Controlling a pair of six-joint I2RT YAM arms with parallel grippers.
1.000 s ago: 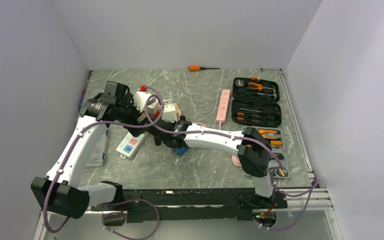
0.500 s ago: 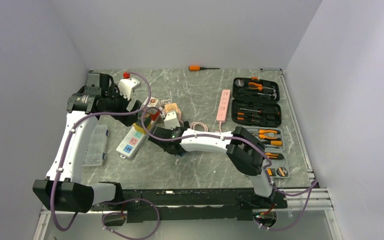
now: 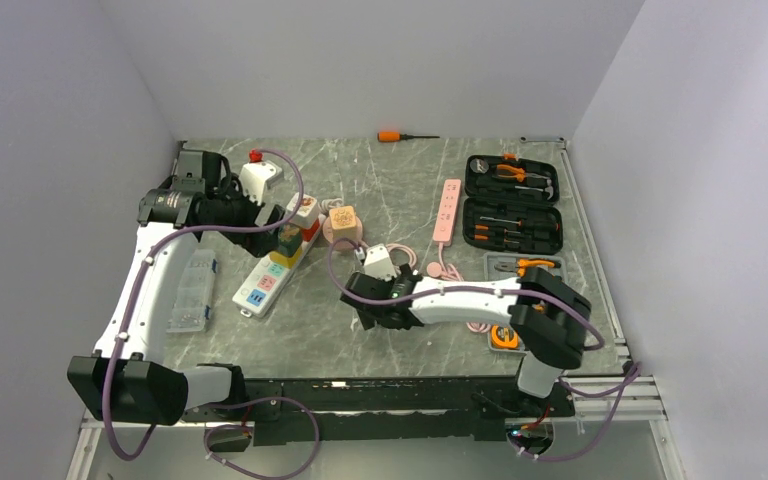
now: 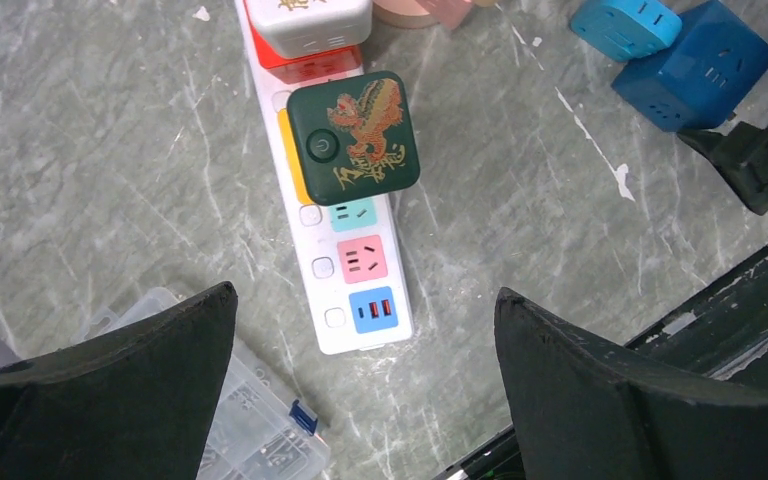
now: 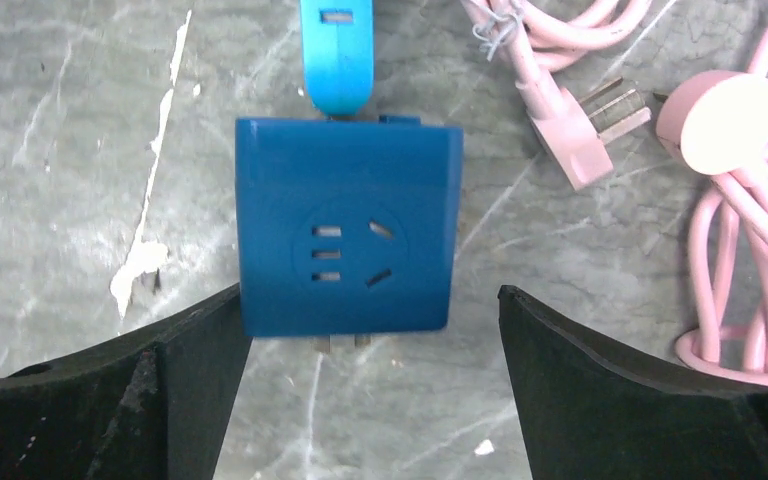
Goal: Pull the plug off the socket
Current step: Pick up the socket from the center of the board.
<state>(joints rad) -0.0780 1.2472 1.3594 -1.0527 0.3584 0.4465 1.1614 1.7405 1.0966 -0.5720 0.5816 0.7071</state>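
Observation:
A white power strip (image 4: 352, 262) (image 3: 268, 276) with coloured sockets lies on the marble table. Plugged into it are a dark green cube plug (image 4: 353, 130) (image 3: 288, 240) with a gold dragon print and, beyond it, a white cube plug (image 4: 308, 20) (image 3: 305, 209). My left gripper (image 4: 365, 293) (image 3: 272, 213) hangs open above the strip's near end, holding nothing. My right gripper (image 5: 368, 296) (image 3: 365, 300) is open low over a loose dark blue cube adapter (image 5: 348, 240). Its left finger sits at the cube's left edge, and a gap shows on the right.
A light blue adapter (image 5: 335, 50), a pink cable (image 5: 750, 260) and its plug (image 5: 580, 135) lie beside the blue cube. A clear parts box (image 3: 190, 290) sits left of the strip. A pink strip (image 3: 448, 210), open tool cases (image 3: 512, 205) and an orange screwdriver (image 3: 400, 135) lie right and far.
The right arm has drawn back from beside the power strip to the near middle of the table. The left arm has shifted a little to the left and is still moving.

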